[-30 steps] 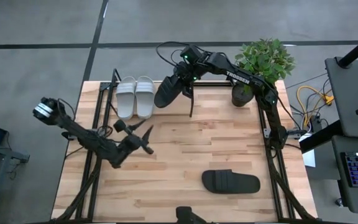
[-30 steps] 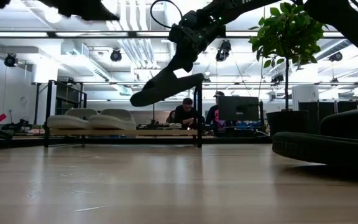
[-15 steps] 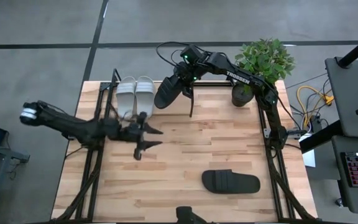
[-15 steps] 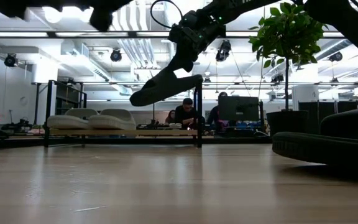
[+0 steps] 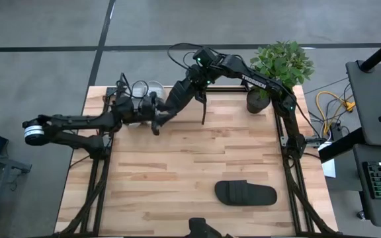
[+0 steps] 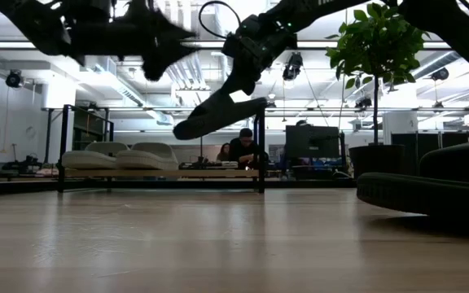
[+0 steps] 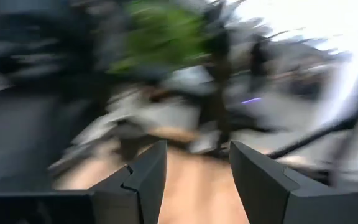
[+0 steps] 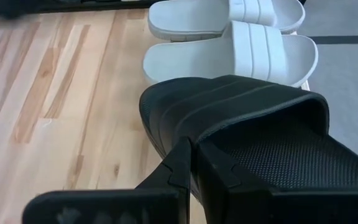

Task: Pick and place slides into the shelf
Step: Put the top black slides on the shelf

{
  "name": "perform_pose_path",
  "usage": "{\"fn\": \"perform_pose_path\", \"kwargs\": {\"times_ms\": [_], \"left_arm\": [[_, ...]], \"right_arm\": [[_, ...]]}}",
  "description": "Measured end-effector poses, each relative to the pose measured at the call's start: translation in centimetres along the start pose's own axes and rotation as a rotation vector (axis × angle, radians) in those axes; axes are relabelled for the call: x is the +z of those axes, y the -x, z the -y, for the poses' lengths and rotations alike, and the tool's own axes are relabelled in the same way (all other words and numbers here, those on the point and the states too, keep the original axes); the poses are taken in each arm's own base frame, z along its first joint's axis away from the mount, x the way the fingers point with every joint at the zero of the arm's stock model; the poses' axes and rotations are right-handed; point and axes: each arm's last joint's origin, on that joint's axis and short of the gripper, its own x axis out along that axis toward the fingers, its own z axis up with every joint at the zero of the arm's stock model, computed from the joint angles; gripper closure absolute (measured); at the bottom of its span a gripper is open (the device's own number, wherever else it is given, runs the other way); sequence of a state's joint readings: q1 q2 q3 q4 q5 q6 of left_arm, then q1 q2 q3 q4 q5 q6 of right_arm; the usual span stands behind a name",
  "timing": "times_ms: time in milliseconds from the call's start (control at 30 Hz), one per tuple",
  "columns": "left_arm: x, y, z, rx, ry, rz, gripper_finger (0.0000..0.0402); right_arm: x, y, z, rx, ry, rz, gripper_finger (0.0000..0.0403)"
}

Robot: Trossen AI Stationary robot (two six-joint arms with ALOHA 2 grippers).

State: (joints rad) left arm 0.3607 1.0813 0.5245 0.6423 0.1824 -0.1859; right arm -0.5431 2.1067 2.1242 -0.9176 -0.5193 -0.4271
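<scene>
One black slide [image 5: 177, 99] hangs from my shut right gripper [image 5: 195, 80] above the shelf [image 5: 204, 111] at the table's far edge; in the low view the slide [image 6: 218, 114] tilts, its free end down. The white pair [image 8: 241, 43] lies side by side, soles down, on the shelf [image 6: 259, 155]. My left gripper [image 5: 156, 118] is open, reaching over the white pair [image 5: 144, 89], just beside the held slide's low end. The second black slide [image 5: 245, 193] lies flat on the table's near right part. My right gripper pinches the black slide's wide strap at its edge [image 8: 207, 138], between the two fingers [image 8: 180, 163]. The fingers come slanting down from the table's far right. The slide is lifted clear and hangs tilted below them, its free end [image 6: 187, 128] lowest.
A potted plant [image 5: 280, 66] stands at the table's far right corner, beside the right arm. Bare wood [image 5: 197, 155] lies across the table's middle. Beyond the table, the low view shows a person at a desk [image 6: 241, 146].
My left arm has swung fast from the table's left middle toward the far edge, and its gripper now sits over the white pair beside the held black slide. My right gripper and its slide have stayed nearly still.
</scene>
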Motion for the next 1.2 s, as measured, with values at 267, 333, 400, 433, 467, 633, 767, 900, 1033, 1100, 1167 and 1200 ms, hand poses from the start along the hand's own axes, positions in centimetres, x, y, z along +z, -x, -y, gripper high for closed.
{"fn": "perform_pose_path", "kwargs": {"times_ms": [267,333,400,433,467,633,767,900,1033,1100,1167,1200], "left_arm": [[-0.4,2.8,0.0,0.316,0.108,0.004,0.024],[-1.0,3.3,0.1,0.361,0.158,-0.004,0.024],[-2.1,3.6,0.3,0.396,0.182,-0.024,0.024],[-2.5,3.7,0.5,0.405,0.198,-0.031,0.024],[-2.8,3.8,0.6,0.416,0.215,-0.031,0.024],[-3.7,4.2,1.3,0.431,0.293,0.013,0.024],[-3.6,4.6,1.6,0.426,0.371,0.148,0.024],[-4.1,5.2,1.7,0.426,0.449,0.291,0.024],[-5.0,5.8,1.8,0.449,0.523,0.388,0.024],[-5.2,5.7,1.8,0.457,0.534,0.399,0.024],[-5.3,5.6,1.9,0.452,0.553,0.402,0.024],[-5.3,5.5,1.9,0.452,0.554,0.404,0.024]], "right_arm": [[0.1,0.0,0.0,-0.001,0.006,0.009,0.0394],[0.2,0.0,0.0,-0.005,0.012,0.018,0.0394],[0.3,0.0,0.1,-0.008,0.023,0.026,0.0394],[0.4,0.0,0.1,-0.01,0.035,0.03,0.0394],[0.4,0.0,0.1,-0.012,0.05,0.034,0.0394],[0.7,0.1,0.2,-0.026,0.133,0.06,0.0394],[0.9,0.2,0.3,-0.038,0.185,0.077,0.0394],[1.3,0.5,0.4,-0.055,0.217,0.104,0.0394],[1.9,1.0,0.4,-0.077,0.26,0.139,0.0394],[2.2,1.4,0.4,-0.085,0.285,0.149,0.0394],[2.6,1.7,0.4,-0.094,0.305,0.161,0.0394],[2.7,1.9,0.4,-0.097,0.309,0.167,0.0394]]}}
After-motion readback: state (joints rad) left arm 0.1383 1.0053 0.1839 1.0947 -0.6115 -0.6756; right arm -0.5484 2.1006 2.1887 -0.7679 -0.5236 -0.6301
